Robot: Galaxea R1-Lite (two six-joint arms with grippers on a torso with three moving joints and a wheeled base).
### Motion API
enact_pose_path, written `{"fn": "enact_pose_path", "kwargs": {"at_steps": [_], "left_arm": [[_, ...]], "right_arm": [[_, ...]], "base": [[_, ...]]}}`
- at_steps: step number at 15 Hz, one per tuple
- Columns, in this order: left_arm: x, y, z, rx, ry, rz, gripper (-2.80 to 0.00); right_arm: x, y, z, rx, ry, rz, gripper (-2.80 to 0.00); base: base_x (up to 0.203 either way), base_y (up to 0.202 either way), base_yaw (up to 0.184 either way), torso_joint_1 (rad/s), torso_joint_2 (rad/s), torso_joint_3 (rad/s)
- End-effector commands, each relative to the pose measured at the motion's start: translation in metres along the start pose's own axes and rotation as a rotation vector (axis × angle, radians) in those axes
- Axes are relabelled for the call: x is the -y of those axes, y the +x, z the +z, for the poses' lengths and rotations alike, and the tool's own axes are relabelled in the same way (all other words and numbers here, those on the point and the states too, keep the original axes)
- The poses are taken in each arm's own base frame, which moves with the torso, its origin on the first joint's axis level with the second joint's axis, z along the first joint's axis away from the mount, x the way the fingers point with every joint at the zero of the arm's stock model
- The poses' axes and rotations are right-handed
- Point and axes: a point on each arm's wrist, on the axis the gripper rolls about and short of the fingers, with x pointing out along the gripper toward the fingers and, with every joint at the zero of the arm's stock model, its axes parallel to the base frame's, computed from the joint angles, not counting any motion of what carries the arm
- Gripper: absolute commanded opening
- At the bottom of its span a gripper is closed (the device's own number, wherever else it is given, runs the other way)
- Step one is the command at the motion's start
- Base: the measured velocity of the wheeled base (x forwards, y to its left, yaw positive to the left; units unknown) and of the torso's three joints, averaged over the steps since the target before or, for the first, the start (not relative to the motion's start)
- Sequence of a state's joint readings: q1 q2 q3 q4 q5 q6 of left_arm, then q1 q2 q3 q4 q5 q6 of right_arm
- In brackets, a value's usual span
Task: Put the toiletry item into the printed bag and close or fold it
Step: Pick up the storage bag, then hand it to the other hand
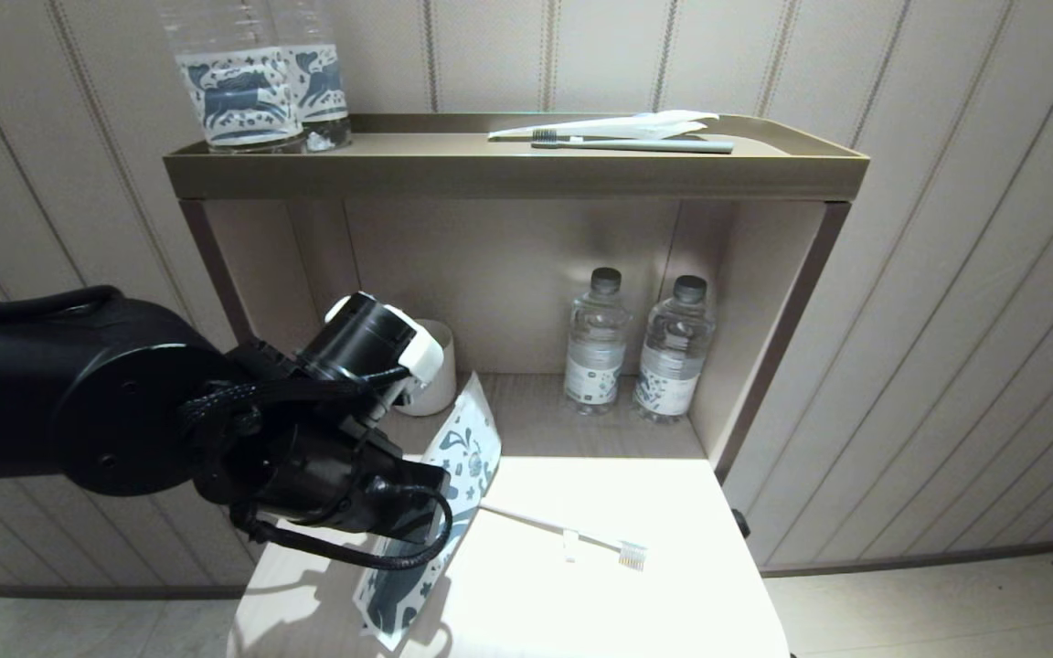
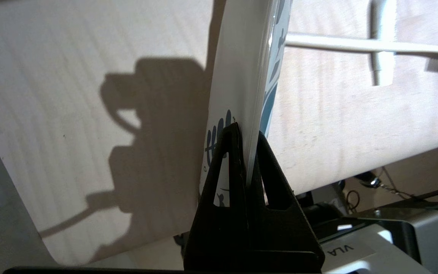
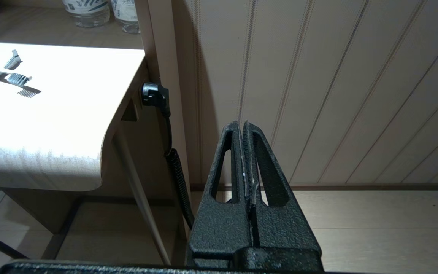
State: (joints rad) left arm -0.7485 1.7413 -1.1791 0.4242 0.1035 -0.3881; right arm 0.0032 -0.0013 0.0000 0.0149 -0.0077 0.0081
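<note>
The toothbrush lies on the desk, right of the printed bag – not yet inside. The left pincer is closed on the bag's edge; insertion and folding remain. The right pincer, closed on nothing, hangs beside the desk.

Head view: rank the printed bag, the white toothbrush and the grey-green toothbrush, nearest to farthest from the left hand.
1. Printed bag: clamped in the left hand.
2. White toothbrush: on the table, just beside the bag.
3. Grey-green toothbrush: up on the top shelf.
</note>
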Motion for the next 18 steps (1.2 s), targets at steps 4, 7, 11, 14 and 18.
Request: {"fn": "enact_pose_path", "kwargs": {"at_steps": [4,7,11,14,18], "left_arm": [[-0.008,-0.066,-0.007,0.221,0.060,-0.160,-2.80],[-0.013,-0.097,-0.014,0.300,0.148,-0.254,-2.80],[-0.017,-0.121,-0.025,0.356,0.325,-0.379,-2.80],[-0.014,-0.123,-0.023,0.384,0.468,-0.429,-2.80],[-0.008,-0.118,-0.017,0.411,0.586,-0.581,-2.80]], "right_arm": [[0.000,0.000,0.000,0.003,-0.011,0.003,-2.80],[0.000,-0.002,0.002,-0.029,-0.017,0.009,-2.80],[-0.001,-0.029,0.054,0.011,-0.020,0.061,-2.80],[-0.003,-0.038,0.116,0.020,-0.017,0.131,-2.80],[-0.002,-0.006,0.205,-0.021,0.052,0.277,-2.80]], "base": [[0.000,0.000,0.000,0.000,0.00,0.000],[0.000,0.000,0.000,0.000,0.00,0.000],[0.000,0.000,0.000,0.000,0.00,0.000],[0.000,0.000,0.000,0.000,0.00,0.000],[0.000,0.000,0.000,0.000,0.00,0.000]]}}
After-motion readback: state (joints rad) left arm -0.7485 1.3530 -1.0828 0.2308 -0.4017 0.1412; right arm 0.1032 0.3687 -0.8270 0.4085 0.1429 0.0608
